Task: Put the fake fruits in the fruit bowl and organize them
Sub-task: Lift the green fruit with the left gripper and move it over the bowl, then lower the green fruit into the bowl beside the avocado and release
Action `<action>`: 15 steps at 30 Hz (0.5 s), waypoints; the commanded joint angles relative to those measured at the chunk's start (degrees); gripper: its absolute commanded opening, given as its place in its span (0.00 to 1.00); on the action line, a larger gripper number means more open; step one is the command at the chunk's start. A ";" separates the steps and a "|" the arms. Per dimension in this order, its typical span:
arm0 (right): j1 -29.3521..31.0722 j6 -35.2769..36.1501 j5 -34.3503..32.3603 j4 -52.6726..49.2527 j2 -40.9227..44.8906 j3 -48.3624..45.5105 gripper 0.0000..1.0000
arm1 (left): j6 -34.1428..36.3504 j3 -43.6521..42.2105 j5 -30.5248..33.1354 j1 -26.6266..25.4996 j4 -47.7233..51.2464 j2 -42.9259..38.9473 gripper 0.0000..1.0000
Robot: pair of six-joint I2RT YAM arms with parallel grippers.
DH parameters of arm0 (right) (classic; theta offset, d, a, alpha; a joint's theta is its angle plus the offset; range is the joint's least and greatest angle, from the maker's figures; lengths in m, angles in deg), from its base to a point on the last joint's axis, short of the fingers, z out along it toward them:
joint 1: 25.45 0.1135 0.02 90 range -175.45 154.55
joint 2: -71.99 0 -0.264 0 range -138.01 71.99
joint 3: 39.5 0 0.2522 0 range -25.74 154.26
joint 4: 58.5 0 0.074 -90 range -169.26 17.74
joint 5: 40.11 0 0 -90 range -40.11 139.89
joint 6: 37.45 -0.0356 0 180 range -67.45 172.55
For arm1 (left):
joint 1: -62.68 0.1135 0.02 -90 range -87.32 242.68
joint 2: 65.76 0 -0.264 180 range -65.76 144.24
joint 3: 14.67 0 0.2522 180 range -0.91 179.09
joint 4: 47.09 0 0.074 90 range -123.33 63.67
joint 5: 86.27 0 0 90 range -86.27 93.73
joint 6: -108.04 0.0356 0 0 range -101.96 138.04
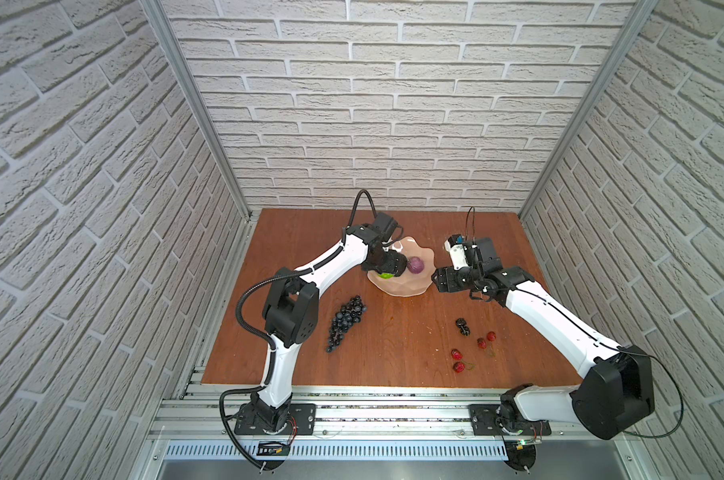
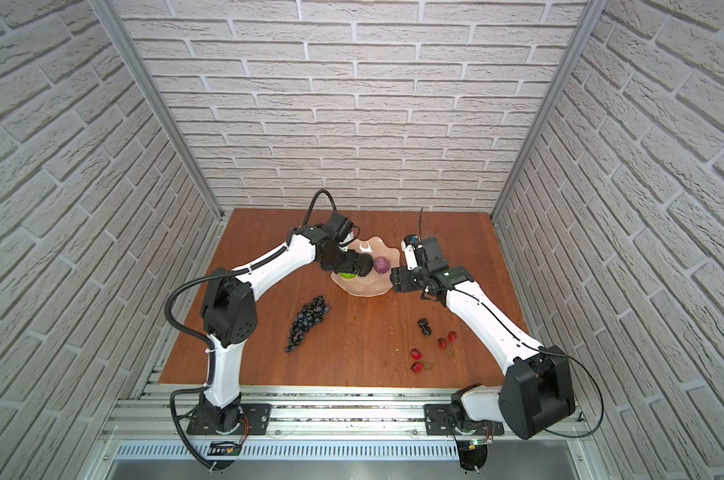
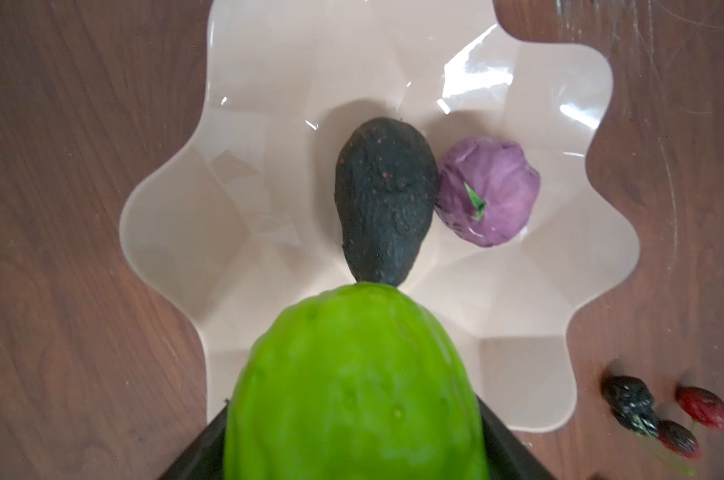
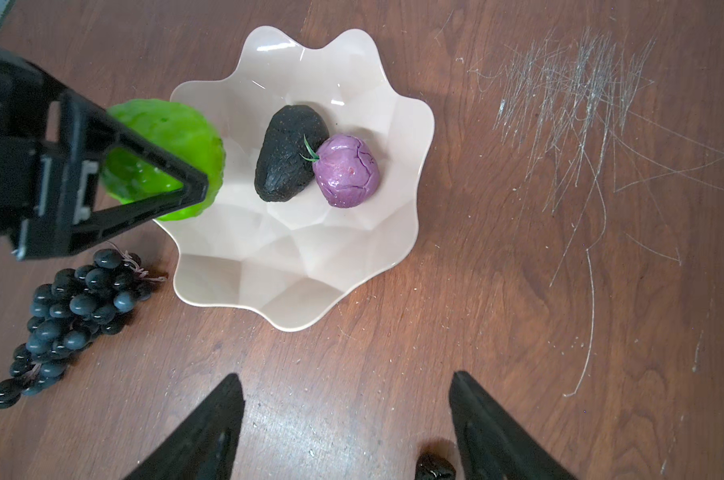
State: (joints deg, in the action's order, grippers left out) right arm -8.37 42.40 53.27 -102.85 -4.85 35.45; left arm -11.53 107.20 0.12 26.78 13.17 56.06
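My left gripper point(image 1: 394, 268) is shut on the bumpy green fruit point(image 3: 352, 374), which hangs over the near-left rim of the peach-cream fruit bowl point(image 4: 310, 270). Inside the bowl a dark avocado point(image 3: 387, 199) lies against the purple round fruit point(image 3: 493, 191). In both top views the avocado is partly hidden under the left gripper. My right gripper point(image 4: 345, 376) stands open over bare table just right of the bowl point(image 1: 397, 291), holding nothing. The dark grape bunch point(image 1: 345, 322) lies on the table in front of the bowl, to the left.
Small black berries point(image 1: 462, 327) and several red cherries point(image 1: 458, 360) lie on the wooden table, front right of the bowl. One black berry point(image 4: 435, 467) sits well below and in front of my right fingers. Brick-pattern walls close in the table on three sides.
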 commanded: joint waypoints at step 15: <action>0.04 2.03 1.94 -0.86 -0.59 2.00 0.79 | 3.19 11.28 4.58 1.80 1.45 11.02 0.55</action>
State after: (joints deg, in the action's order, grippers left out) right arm -8.37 43.58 54.49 -104.27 -5.38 35.75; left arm -9.14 116.67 3.07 27.92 13.83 65.64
